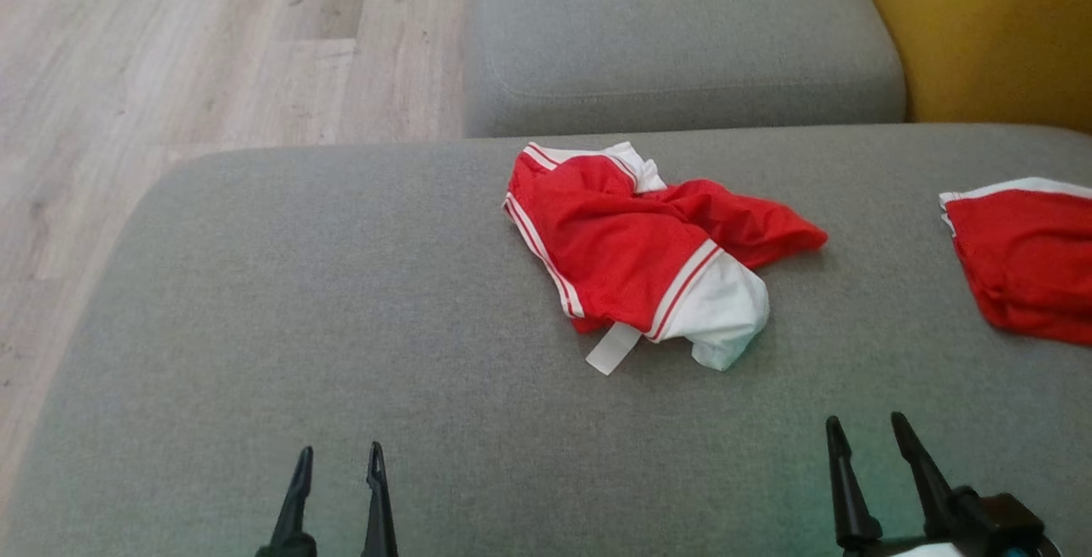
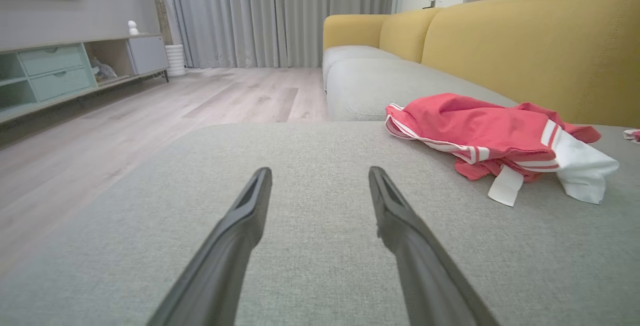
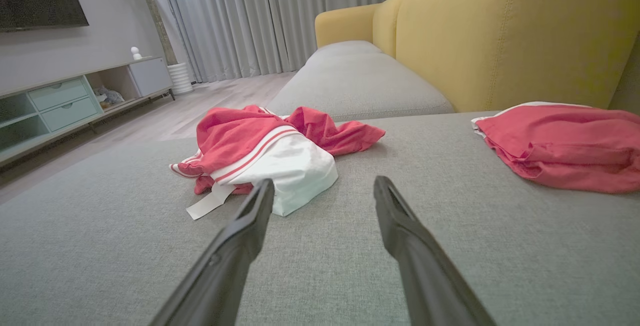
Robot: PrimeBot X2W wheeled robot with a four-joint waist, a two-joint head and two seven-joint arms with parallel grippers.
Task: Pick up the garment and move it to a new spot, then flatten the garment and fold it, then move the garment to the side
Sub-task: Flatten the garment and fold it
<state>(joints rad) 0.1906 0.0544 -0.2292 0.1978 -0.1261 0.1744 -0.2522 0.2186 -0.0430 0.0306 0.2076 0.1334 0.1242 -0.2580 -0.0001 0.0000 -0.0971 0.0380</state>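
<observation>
While the left hand (image 1: 340, 449) and right hand (image 1: 866, 418) hover spread over the grey sofa seat (image 1: 341, 301), wood floor (image 1: 171, 45) beyond, the red garment (image 1: 631, 241) lies ahead, nearer the right hand, white end pointing toward it

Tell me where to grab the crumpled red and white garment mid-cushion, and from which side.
Probably the white end of the crumpled garment: it puffs up off the grey cushion at the heap's near edge, giving a fold to pinch. Come from the robot's side with the open right hand, which lies closest to it.
</observation>
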